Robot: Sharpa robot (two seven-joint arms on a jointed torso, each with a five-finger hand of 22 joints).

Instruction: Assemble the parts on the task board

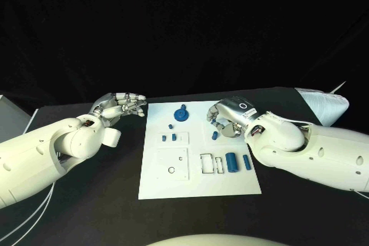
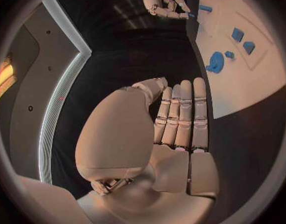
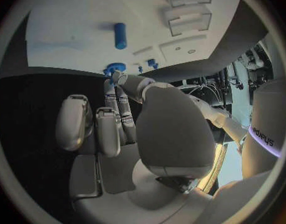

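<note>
Fingers (image 2: pixel 183 114) of the left hand (image 1: pixel 121 105) are lying straight and pressed side by side, thumb folded in beside them, holding nothing. The hand is hovering over the black table (image 1: pixel 115 203) just off the far left corner of the task board (image 1: pixel 200 187); fingertips are pointing toward the board edge but sitting apart from it.

Fingers (image 3: pixel 118 107) of the right hand (image 1: pixel 227 118) are curling inward, 2 of them bent short and the others reaching further out. In the right wrist view, the longer fingertips are appearing right beside the round blue part (image 3: pixel 115 67), though whether they are touching it cannot be told. In the head view, this hand is hanging over the far right portion of the board, palm down, with a small blue piece (image 1: pixel 214 134) showing just beneath the fingers; contact there is also unclear. Another small blue part is visibly pinched between its thumb and fingertips.

The round blue part (image 1: pixel 181 114) with its small stem is lying on the far middle of the board, between the 2 hands, nearer the right hand's fingers. 3 small blue blocks (image 1: pixel 170 136) are sitting in the board's left-centre area. 2 blue cylinders, a thicker one (image 1: pixel 231 161) and a thinner one (image 1: pixel 247 161), are lying side by side toward the near right, just beside 2 rectangular slots (image 1: pixel 208 164). A raised white square plate (image 1: pixel 172 163) with a small ring mark is occupying the board's near left.
</note>
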